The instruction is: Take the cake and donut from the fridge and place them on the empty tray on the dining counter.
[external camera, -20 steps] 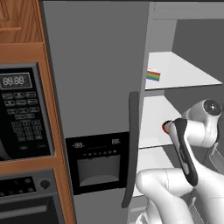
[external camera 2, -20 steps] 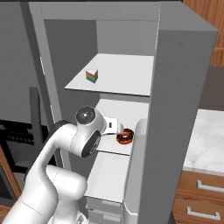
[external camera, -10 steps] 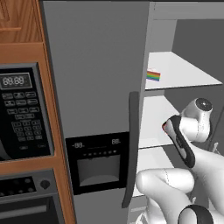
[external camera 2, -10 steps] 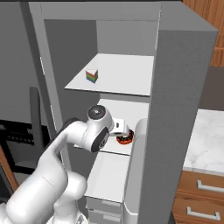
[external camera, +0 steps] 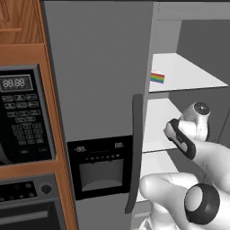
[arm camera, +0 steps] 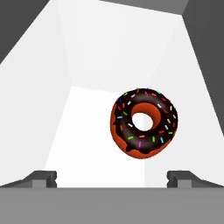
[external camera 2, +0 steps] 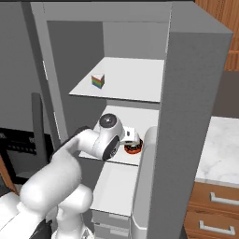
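Claw [arm camera: 112,177] sits w/ tips spread wide inside the fridge [external camera 2: 196,93], not yet lined up on the donut [arm camera: 143,123] on the middle shelf [external camera 2: 116,156] (cake [external camera 2: 97,80] one shelf up), prob. to straddle it before closing.

Flat, even rendered lighting with no glare and no blur; edges stay sharp and undistorted. The tall grey two-door fridge [external camera 2: 196,93] has bright white shelves against dim grey inner walls. The small ring donut with dark chocolate glaze [arm camera: 143,122] casts no visible shadow on its shelf.
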Robot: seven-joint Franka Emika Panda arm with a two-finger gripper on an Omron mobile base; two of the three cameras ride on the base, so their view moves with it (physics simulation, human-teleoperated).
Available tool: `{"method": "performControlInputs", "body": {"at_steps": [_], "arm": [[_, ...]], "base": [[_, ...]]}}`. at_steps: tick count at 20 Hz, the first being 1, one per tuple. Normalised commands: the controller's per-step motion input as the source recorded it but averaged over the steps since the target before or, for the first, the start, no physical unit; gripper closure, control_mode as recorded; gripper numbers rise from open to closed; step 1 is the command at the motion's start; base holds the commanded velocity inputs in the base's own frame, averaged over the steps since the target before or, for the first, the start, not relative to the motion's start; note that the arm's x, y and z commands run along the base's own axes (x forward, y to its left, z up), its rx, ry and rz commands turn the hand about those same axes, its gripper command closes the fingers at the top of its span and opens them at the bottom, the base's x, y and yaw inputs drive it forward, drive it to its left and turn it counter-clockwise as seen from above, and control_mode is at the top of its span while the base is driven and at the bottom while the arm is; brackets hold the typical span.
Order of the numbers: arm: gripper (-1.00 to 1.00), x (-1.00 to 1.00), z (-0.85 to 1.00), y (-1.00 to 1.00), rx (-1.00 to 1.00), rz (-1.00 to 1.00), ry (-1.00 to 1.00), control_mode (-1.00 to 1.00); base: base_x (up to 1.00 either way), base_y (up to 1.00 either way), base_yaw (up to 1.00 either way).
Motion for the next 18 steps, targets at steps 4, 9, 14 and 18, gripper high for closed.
{"method": "performControlInputs", "body": {"at_steps": [4, 9, 14, 18], "arm": [[-1.0, 0.42, -0.18, -0.02, 0.0, 0.0, 0.02, -1.0], [-1.0, 0.29, -0.16, -0.12, 0.02, 0.0, 0.05, -1.0], [-1.0, 0.28, -0.13, -0.03, 0.03, 0.0, 0.1, -1.0], [-1.0, 0.25, -0.09, 0.0, 0.01, 0.03, 0.01, -1.0]], "base": [[0.0, 0.0, 0.0], [0.0, 0.0, 0.0], [0.0, 0.0, 0.0], [0.0, 0.0, 0.0]]}}
